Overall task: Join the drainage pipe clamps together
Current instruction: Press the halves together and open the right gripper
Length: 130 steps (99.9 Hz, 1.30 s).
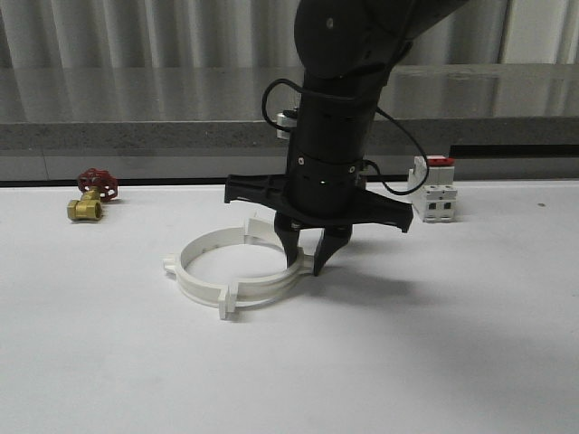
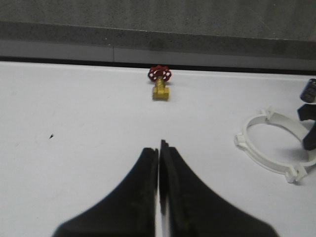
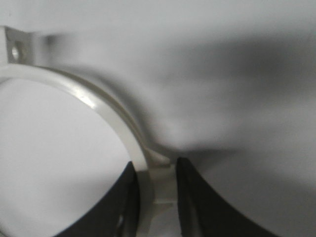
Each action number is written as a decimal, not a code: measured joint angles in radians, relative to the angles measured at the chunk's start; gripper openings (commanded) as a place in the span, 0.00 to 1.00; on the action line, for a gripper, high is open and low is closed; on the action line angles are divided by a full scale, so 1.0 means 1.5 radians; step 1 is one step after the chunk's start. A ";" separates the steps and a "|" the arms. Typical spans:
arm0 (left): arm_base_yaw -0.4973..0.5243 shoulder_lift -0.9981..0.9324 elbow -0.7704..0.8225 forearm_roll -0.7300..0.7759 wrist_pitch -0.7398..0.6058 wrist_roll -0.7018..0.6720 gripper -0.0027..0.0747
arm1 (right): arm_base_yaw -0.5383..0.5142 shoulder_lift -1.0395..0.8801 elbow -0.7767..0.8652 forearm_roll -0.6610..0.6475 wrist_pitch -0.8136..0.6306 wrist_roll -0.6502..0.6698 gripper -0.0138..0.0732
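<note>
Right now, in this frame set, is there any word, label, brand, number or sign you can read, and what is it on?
None can be read.
Breaker: any marking on its white body is too small to tell.
Brass valve with red handwheel: no lettering visible at this size.
White pipe clamps: plain plastic, no print seen; the right wrist view is blurred.
Black right gripper: no label legible.

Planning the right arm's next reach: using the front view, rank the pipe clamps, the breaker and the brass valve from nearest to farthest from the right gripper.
1. Pipe clamps: the right gripper is closed on the ring's right side.
2. Breaker: back, to the gripper's right.
3. Brass valve: far left, at the back edge.
</note>
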 measured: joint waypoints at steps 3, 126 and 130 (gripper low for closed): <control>0.000 0.000 0.000 0.000 0.000 0.000 0.01 | 0.000 0.000 0.000 0.000 0.000 0.000 0.18; 0.000 0.000 0.000 0.000 0.000 0.000 0.01 | 0.000 0.000 0.000 0.000 -0.018 0.001 0.64; 0.000 0.000 0.000 0.000 0.000 0.000 0.01 | 0.000 0.000 0.000 0.000 -0.018 0.001 0.64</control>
